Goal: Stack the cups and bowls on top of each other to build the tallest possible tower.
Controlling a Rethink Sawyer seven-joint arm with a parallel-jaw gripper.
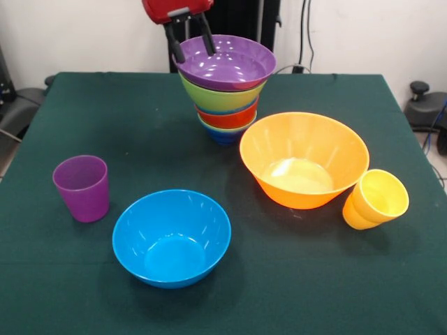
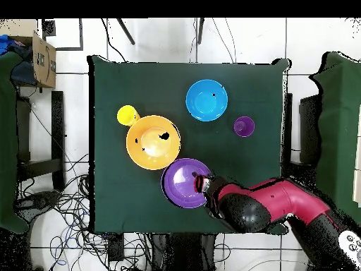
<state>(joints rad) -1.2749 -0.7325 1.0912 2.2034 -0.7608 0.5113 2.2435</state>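
The tower stands at the table's far side in the front view: a wide purple bowl (image 1: 234, 66) on top, then a green bowl (image 1: 222, 98), a red-orange bowl (image 1: 227, 117) and a dark blue bowl (image 1: 225, 135) lowest. My gripper (image 1: 191, 49) is open, with one finger outside and one inside the purple bowl's left rim. The large orange bowl (image 1: 304, 159), large blue bowl (image 1: 172, 237), purple cup (image 1: 82, 187) and tilted yellow cup (image 1: 376, 199) sit apart on the table. In the overhead view my gripper (image 2: 206, 185) is at the purple bowl's (image 2: 182, 183) edge.
The table has a dark green cloth (image 1: 105, 112). The yellow cup leans close to the orange bowl's right side. In the overhead view a cardboard box (image 2: 42, 60) sits off the table's top left, and cables lie on the floor around it.
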